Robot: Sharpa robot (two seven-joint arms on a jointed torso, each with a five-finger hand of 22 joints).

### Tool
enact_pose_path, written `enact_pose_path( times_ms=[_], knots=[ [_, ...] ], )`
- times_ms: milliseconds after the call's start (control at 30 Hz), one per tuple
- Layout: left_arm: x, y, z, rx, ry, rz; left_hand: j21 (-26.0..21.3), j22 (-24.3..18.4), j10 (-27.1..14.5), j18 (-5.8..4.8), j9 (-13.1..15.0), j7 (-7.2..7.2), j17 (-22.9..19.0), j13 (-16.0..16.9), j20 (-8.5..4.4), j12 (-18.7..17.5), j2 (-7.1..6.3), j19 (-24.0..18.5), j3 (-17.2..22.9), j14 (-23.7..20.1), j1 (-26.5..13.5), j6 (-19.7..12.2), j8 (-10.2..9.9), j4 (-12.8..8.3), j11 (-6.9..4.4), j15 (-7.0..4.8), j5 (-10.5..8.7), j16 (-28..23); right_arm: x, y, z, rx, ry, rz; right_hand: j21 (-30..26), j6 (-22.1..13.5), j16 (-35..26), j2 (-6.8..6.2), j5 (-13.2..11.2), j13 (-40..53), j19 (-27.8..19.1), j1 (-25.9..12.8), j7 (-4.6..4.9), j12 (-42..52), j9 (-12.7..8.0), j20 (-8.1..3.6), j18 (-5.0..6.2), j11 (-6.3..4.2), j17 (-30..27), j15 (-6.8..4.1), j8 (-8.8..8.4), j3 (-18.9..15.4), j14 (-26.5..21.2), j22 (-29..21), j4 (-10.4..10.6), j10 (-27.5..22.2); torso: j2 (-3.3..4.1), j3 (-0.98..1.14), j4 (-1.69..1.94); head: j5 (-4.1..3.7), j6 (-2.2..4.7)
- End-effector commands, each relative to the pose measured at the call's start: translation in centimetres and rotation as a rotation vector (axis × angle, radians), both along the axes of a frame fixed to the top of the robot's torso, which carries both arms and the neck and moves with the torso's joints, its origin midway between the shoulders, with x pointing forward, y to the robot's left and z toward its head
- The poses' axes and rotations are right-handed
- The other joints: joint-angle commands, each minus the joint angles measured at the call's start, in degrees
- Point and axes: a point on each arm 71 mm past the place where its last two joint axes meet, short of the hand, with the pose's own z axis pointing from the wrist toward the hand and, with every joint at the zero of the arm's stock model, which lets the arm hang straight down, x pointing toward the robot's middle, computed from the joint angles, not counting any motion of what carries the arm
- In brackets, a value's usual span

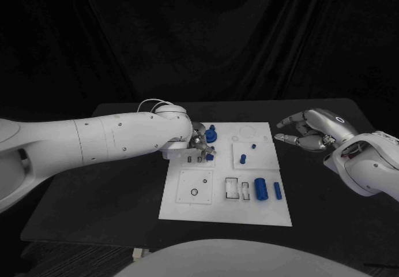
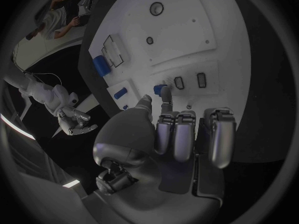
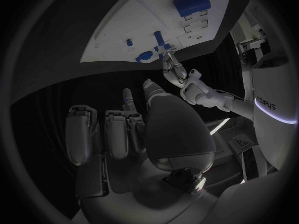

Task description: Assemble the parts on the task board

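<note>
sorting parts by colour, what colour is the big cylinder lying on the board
Blue; the cylinder shows best in the head view.

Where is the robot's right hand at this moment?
In the head view the right hand hovers off the task board's far right corner, over the black table, holding nothing.

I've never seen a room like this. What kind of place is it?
Probably a robot test lab: a black table backed by dark curtains, a white task board with small blue parts, and two robot arms working over it.
</note>
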Motion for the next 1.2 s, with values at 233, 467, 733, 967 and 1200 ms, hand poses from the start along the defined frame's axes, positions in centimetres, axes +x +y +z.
enact_pose_path(
  times_ms=[233,467,733,967,1200],
  knots=[
    [-0.2,2.5,2.6,-0.272,-0.118,-0.015,-0.1,8.9,6.0,-0.31,3.6,0.36,15.1,15.0,-0.16,0.2,-1.41,0.5,-0.2,5.9,-2.2,-0.8,-0.7,2.1,-0.06,-0.17,-4.54,0.2,-0.5,2.4,0.4,0.005,0.045,0.015,0.0,0.6,-0.2,-0.94,1.9,15.0,3.3,2.1,0.34,0.1,-0.3,0.58,0.62,1.01,11.3,0.80,-0.42,0.2,5.2,13.0,-1.9,6.1,-0.04,-0.23,0.58,0.98,-0.01],
    [-0.6,4.8,3.6,-0.419,-0.105,-0.014,0.3,9.8,6.0,-0.55,5.4,0.55,15.1,15.0,0.17,0.2,-2.65,1.1,-0.8,5.9,0.1,-1.6,-1.2,2.0,0.20,0.16,-1.97,0.2,0.1,5.4,0.5,-0.021,0.092,0.047,0.4,0.5,-1.0,-1.19,2.5,15.0,3.4,2.1,0.45,0.1,-0.1,0.68,0.54,1.19,10.1,0.93,-0.46,0.0,4.9,13.2,-2.1,6.1,0.40,-0.98,1.76,1.49,-0.01],
    [-0.6,6.1,4.2,-0.496,-0.143,-0.020,0.2,9.8,6.0,-0.53,5.2,0.86,15.1,15.0,0.32,0.2,-2.58,1.0,-0.6,5.9,2.1,-2.2,-2.7,1.8,0.43,0.33,-1.09,0.2,0.6,8.8,-0.1,-0.065,0.102,0.102,0.1,0.8,-1.1,-1.49,2.1,15.0,3.3,1.6,0.52,0.1,0.5,0.85,0.61,1.42,9.8,1.15,-0.25,-0.4,4.9,13.1,-2.2,6.1,1.29,-2.32,3.32,1.35,-0.01],
    [-0.6,6.9,4.5,-0.525,-0.180,-0.012,0.1,9.9,6.0,-0.50,5.2,0.96,15.1,15.0,0.56,0.2,-2.35,0.9,-0.2,5.9,4.6,-2.1,-4.3,1.9,0.61,0.55,2.06,0.2,0.9,11.2,-1.3,-0.117,0.141,0.114,-0.2,1.6,-1.1,-1.24,2.9,15.0,3.2,1.5,0.21,0.1,3.8,0.88,0.71,1.28,9.7,1.05,1.26,-0.8,4.9,12.9,-3.5,6.1,2.02,-3.80,4.06,0.24,-0.01],
    [-0.4,7.2,4.6,-0.539,-0.201,-0.011,0.0,9.8,6.0,-0.45,5.2,1.16,15.1,15.0,0.67,0.2,-2.37,0.7,0.0,5.9,5.7,-2.8,-5.2,1.9,0.74,0.65,3.38,0.2,1.0,12.4,-2.1,-0.172,0.157,0.104,0.6,-1.2,-1.2,-0.95,2.5,15.0,3.5,-0.2,0.23,0.1,9.8,0.75,0.54,1.13,9.3,0.92,2.32,-1.8,4.9,13.2,-4.5,6.1,2.69,-4.67,4.98,0.17,-0.01]
  ],
)
